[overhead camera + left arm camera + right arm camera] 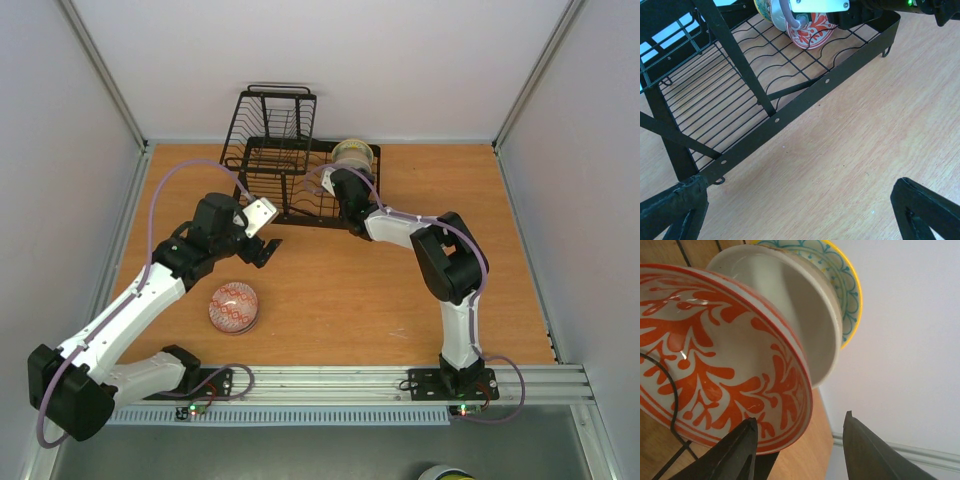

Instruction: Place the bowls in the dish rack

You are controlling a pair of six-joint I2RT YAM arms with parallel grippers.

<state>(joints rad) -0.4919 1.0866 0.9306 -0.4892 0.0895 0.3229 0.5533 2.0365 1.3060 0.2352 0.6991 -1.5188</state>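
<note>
Top external view: the dish rack (272, 160) stands at the far edge of the table (400, 300), against the back wall. The right fingers (345, 192) are at its right end, just beside the bowls racked there. The left fingers (264, 250) hover over bare wood near the rack's front rail. The pink-red bowl (234, 306) sits on the table, apart from the rack and close to the left arm; it is judged the one outstanding item. Open wood lies to the right and front, with side walls confining both flanks.

Left wrist view: the left fingers (670, 212) are spread wide, grasping nothing, with only table between them. The front rail (805, 102) runs diagonally ahead. The red-and-white bowl (812, 32) stands on edge among the tines at the rack's far end, with the right arm's hardware directly over it.

Right wrist view: the right fingers (735, 455) are part open. The red-and-white bowl's rim lies between them; whether they touch it cannot be told. Behind it a pale plain bowl (790, 310) nests upright, then the teal-patterned bowl (846, 290).

Assessment: the placing step appears near complete. Recommend closing the right fingers squarely on the rim, since a sideways drift risks tipping the row. The left arm has clear room down to the pink-red bowl, and its approach should stay low and short of the front rail.
</note>
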